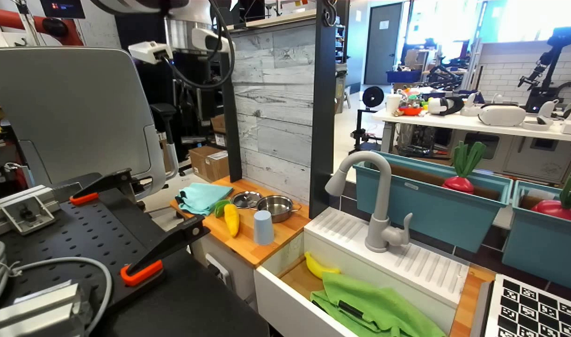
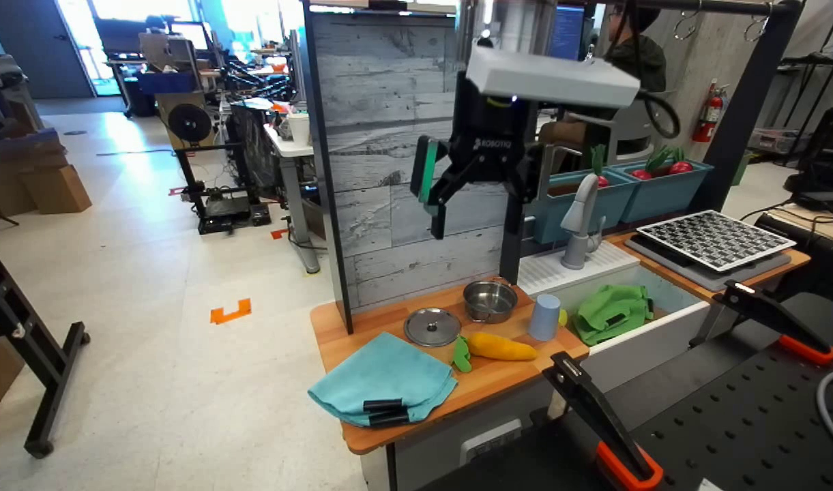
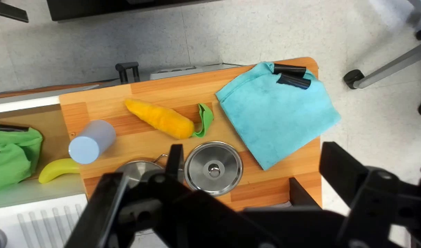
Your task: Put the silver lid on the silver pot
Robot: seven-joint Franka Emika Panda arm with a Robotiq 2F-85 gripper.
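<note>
The silver lid lies flat, knob up, on the wooden counter in both exterior views (image 1: 246,200) (image 2: 432,327) and in the wrist view (image 3: 213,168). The silver pot stands upright and uncovered beside it, with a shiny inside, in both exterior views (image 1: 276,208) (image 2: 490,302). In the wrist view the pot (image 3: 136,168) is partly hidden behind a finger. My gripper (image 2: 481,204) is open and empty, well above the counter. In the wrist view its fingers (image 3: 253,151) are wide apart, with the lid showing near the left finger.
A pale blue-grey cup (image 2: 544,318) and an orange carrot toy (image 2: 501,346) are near the pot and lid. A teal cloth (image 2: 385,375) lies on the counter (image 2: 331,334). A panel wall (image 2: 389,136) rises behind. A sink with a green cloth (image 2: 614,314) and a faucet (image 1: 381,201) adjoins.
</note>
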